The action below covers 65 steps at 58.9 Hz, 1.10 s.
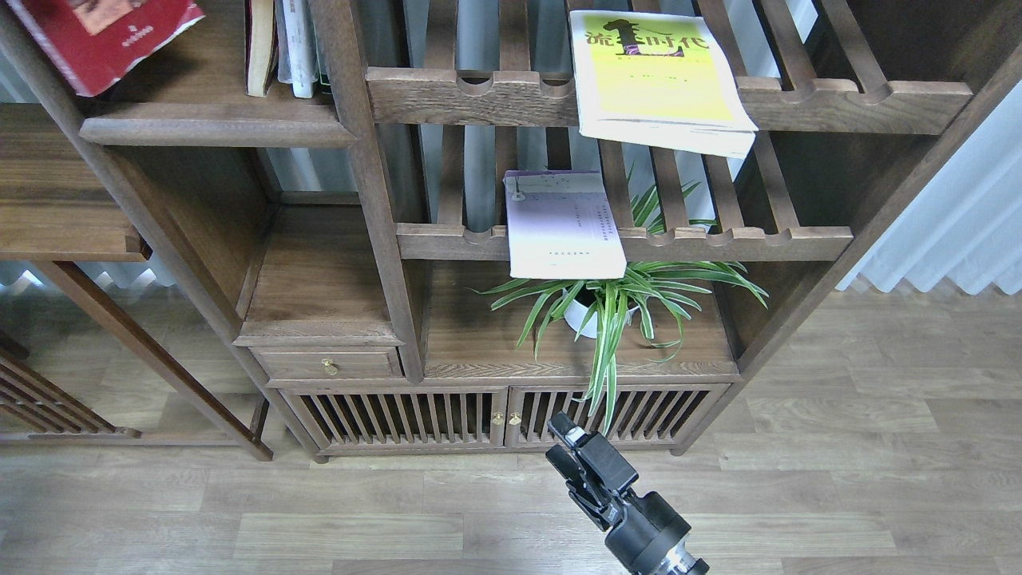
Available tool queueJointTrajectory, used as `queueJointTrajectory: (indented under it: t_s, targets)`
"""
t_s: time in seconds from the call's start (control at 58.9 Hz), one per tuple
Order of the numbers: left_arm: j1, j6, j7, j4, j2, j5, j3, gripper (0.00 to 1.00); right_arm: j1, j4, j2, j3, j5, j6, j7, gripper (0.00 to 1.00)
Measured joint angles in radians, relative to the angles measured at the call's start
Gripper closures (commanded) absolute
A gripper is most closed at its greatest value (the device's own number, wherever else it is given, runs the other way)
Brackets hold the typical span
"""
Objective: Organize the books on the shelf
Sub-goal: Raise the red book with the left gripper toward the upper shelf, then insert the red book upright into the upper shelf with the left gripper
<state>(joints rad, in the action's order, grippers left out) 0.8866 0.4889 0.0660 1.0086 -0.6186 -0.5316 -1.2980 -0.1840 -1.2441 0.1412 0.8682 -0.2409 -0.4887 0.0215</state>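
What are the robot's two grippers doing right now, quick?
Left gripper: not in view.
Right gripper: raised low in front of the bookcase, open, holding nothing.

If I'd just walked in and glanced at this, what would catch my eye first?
Probably the bright yellow-green book lying flat on the upper slatted rack, its corner overhanging the front rail. Below it, a pale lavender-white book lies on the lower rack, above a spider plant spilling striped leaves. A dark red book pokes in at top left.
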Motion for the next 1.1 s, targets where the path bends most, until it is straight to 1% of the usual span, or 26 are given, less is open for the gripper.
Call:
queueJointTrajectory:
  t_s: [0.051,0.068,0.255,0.476,0.85,1.104]
  targets:
    - [0.018,0.0,0.0,-0.016,0.017,-0.011,0.007,0.94,0.0,0.0,0.0,0.0,0.0,0.0,0.0,0.06]
    - [0.042,0.0,0.0,-0.037,0.034,-0.022,0.022,0.94,0.0,0.0,0.0,0.0,0.0,0.0,0.0,0.06]
    - [0.102,0.0,-0.001,-0.089,0.067,-0.029,0.059,0.94,-0.003,0.0,0.0,0.001,0.0,0.0,-0.002,0.06]
    - [0.156,0.0,-0.002,-0.142,0.121,-0.041,0.07,0.94,-0.003,0.0,-0.001,0.001,-0.001,0.0,-0.002,0.06]
    - [0.162,0.0,-0.002,-0.147,0.186,-0.043,0.077,0.94,-0.003,0.0,-0.002,0.002,-0.001,0.0,-0.002,0.06]
    - [0.168,0.0,-0.003,-0.19,0.191,-0.044,0.077,0.94,-0.003,0.0,-0.002,0.003,-0.002,0.0,-0.002,0.06]
